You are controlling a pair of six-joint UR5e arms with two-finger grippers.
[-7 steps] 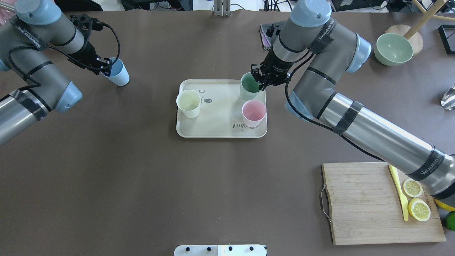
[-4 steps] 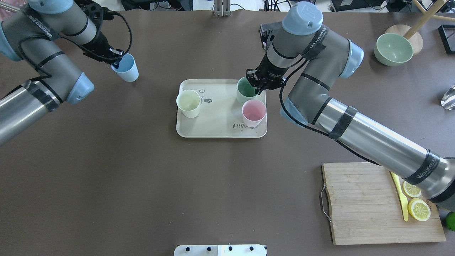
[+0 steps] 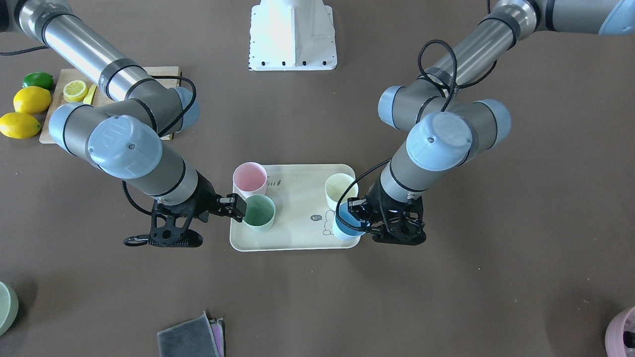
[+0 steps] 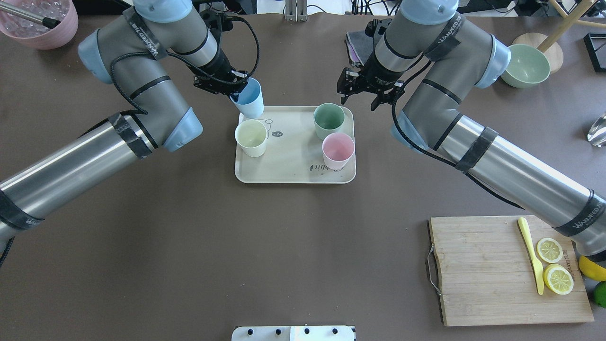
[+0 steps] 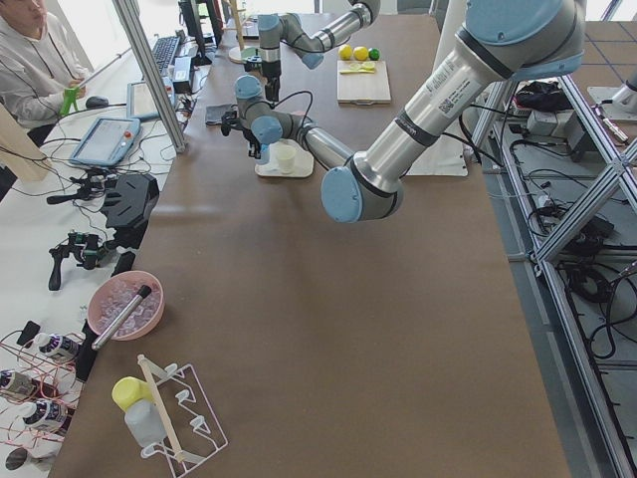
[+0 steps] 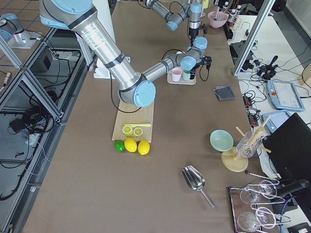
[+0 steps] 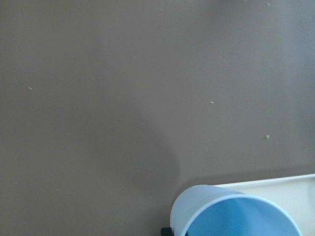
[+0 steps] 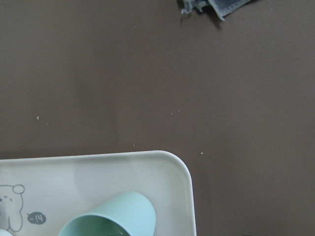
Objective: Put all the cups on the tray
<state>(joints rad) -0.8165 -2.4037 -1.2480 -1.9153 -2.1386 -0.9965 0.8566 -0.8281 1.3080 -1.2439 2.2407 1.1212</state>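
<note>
The cream tray [image 4: 293, 166] holds the cream-white cup [image 4: 251, 137], the sage green cup [image 4: 329, 118] and the pink cup [image 4: 338, 150], all upright. My left gripper [image 4: 236, 92] is shut on the rim of the light blue cup [image 4: 251, 106] and holds it tilted over the tray's far left corner. In the front-facing view the blue cup [image 3: 346, 227] sits at the tray's [image 3: 297, 223] corner beside the cream cup [image 3: 341, 191]. My right gripper [image 4: 358, 94] is open and empty, just beyond the tray's far right corner, apart from the green cup [image 8: 113, 216].
A wooden cutting board [image 4: 478, 270] with lemon slices and a yellow knife lies at the front right. A pale green bowl [image 4: 523, 65] stands far right, a mauve pot [image 4: 40, 23] far left. A grey cloth [image 4: 355, 45] lies behind the right gripper.
My left arm carried the blue cup rightward from the table's left side to the tray's far left corner. My right gripper let go of the green cup and drew back off the tray.
</note>
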